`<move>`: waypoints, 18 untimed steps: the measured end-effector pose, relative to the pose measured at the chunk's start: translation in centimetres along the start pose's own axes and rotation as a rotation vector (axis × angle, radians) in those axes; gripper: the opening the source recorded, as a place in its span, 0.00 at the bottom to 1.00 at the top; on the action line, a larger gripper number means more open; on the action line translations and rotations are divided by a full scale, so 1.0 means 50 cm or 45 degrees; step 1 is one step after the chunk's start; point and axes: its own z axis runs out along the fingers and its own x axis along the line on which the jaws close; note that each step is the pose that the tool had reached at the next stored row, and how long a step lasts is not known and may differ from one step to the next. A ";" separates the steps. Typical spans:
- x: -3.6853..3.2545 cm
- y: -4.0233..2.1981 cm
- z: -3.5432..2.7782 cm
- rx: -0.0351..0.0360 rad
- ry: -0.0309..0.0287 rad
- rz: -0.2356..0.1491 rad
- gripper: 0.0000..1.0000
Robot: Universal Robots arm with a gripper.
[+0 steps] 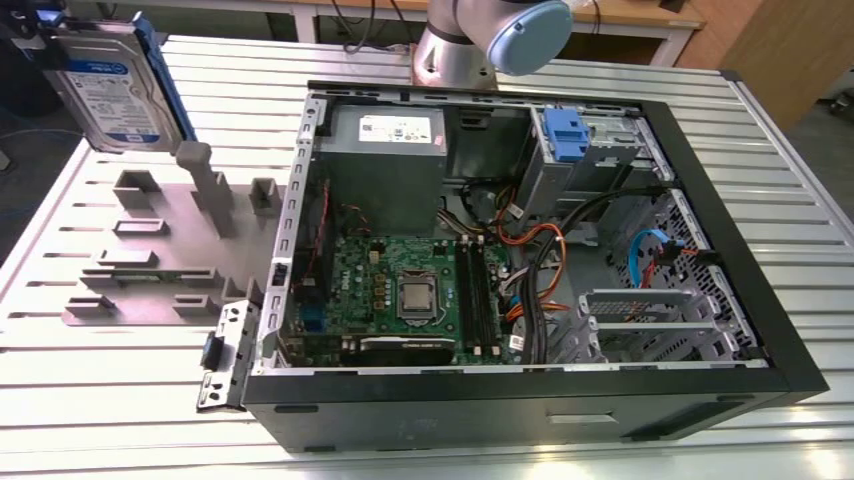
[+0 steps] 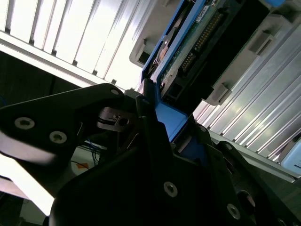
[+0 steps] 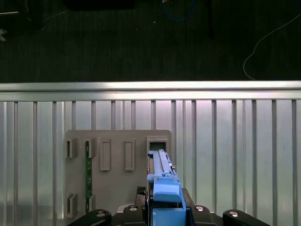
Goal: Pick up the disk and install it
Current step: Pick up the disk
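Note:
The disk (image 1: 118, 92), silver with a white-and-blue label and a blue carrier frame, hangs upright in the air at the exterior view's far left, above the grey fixture plate (image 1: 147, 260). My gripper (image 1: 51, 22) grips it from above and is shut on the blue frame. In the first wrist view the disk (image 3: 162, 181) appears edge-on between my gripper (image 3: 164, 209) fingers, over an empty slot (image 3: 157, 143) of the plate. The second wrist view shows the disk's green circuit-board side (image 2: 200, 35) and the blue frame clamped in my gripper (image 2: 162, 125).
An open black computer case (image 1: 747, 330) lies on the slatted metal table (image 1: 120, 400), with motherboard (image 1: 400, 290), grey power supply (image 1: 387, 150), cables and a blue latch (image 1: 565, 135) at the drive bay. The arm's joint (image 1: 501, 35) stands behind the case. A thin green board (image 3: 87, 174) stands in the fixture.

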 end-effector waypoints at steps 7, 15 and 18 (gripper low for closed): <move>0.000 0.000 -0.009 0.0000 0.0000 0.000 0.36; 0.000 0.000 -0.018 -0.0001 0.0001 0.000 0.36; 0.000 0.000 -0.022 0.0000 0.0000 0.000 0.36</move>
